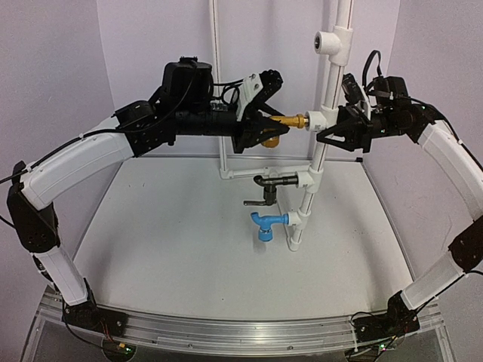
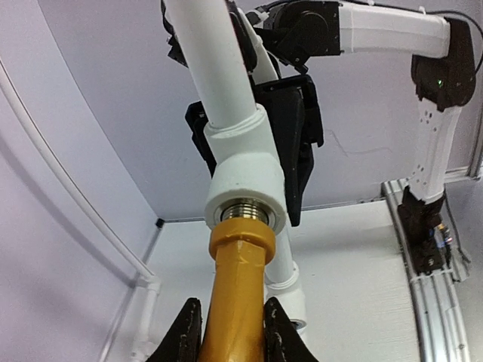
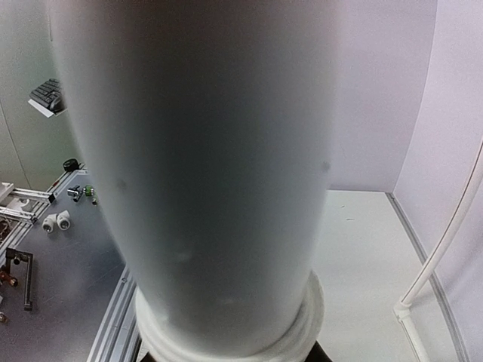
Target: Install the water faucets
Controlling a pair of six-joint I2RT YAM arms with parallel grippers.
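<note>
Three faucets: brass faucet (image 1: 290, 121), left gripper (image 1: 266, 132) clamping it, entering tee fitting (image 1: 316, 121); black faucet (image 1: 270, 182), blue faucet (image 1: 268, 224) sitting lower; right gripper (image 1: 326, 137) gripping white pipe (image 1: 327, 81).

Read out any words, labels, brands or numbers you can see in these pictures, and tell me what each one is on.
None readable: no print shows on the brass faucet, black faucet, blue faucet or white pipe.
Too blurred to read: the keyboard-like object at the right wrist view's upper left.
</note>
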